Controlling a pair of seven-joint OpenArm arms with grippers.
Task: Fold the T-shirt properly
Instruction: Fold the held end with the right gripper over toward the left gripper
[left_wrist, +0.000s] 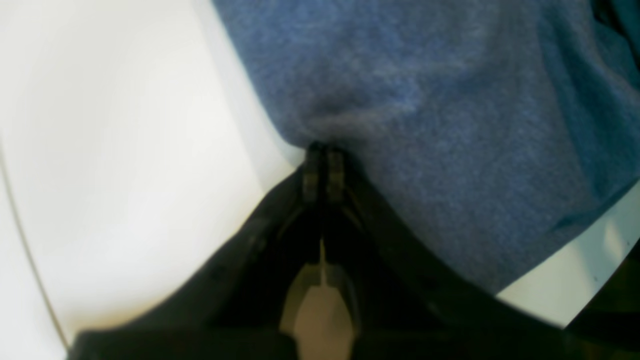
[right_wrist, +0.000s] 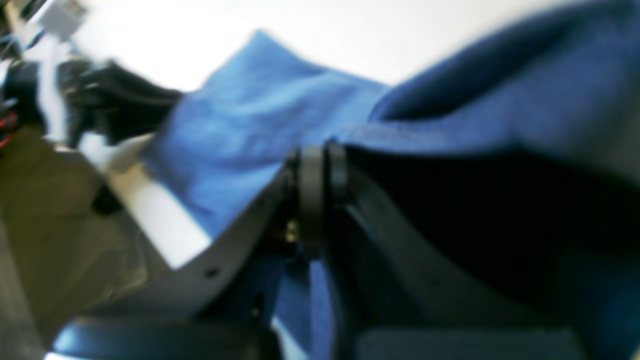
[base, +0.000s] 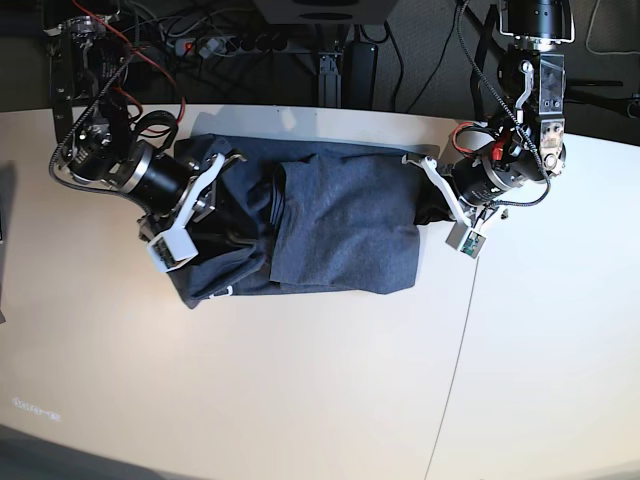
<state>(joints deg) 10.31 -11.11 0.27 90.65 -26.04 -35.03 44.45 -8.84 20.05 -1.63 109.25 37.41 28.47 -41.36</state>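
While both jaws pinch it, the T-shirt (base: 340, 225) lies bunched.

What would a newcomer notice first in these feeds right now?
The rumpled heathered blue-grey cotton T-shirt sprawled across the far half of the white table, partly folded over itself. Then the two black arms at its ends: the left claw and the right claw each pinched shut on the fabric.

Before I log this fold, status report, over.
Left gripper shut on T-shirt. Right gripper shut on its other end. Shirt bunched on the table, not yet folded flat. Nothing in the way.
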